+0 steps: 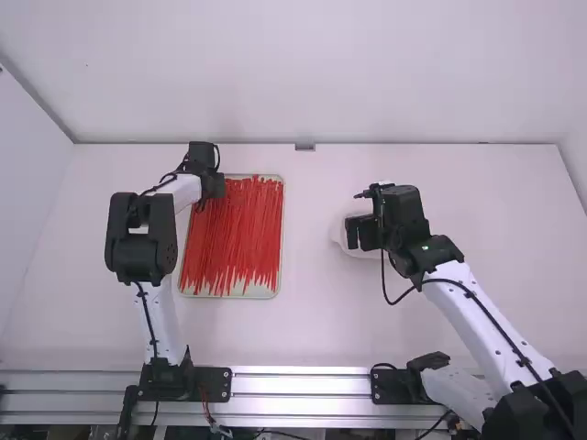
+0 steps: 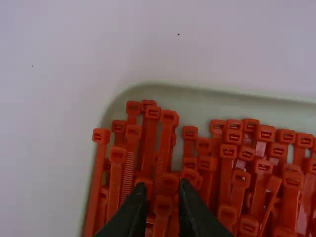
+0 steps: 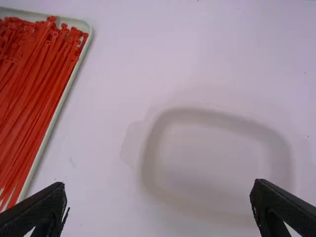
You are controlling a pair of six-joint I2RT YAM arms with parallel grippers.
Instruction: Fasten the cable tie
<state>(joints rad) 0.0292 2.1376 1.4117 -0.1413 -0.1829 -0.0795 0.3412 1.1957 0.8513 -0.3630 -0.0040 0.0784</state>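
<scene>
One broad white counter (image 1: 440, 174), walled in plain white, carries everything. On my left side sits a pale tray (image 1: 278, 275) heaped with red cable ties (image 1: 234, 234). Their long axes run away from my bases, heads at the far end. Right of the tray, well apart, lies a shallow white dish (image 3: 212, 153); my right hand (image 3: 158, 190) hangs over it, spread wide and holding nothing. My left hand (image 2: 160, 190) is the farther one, down at the tray's far left corner. Its fingers are narrowly parted astride the ties just behind their heads, not clamped, as far as I can judge.
</scene>
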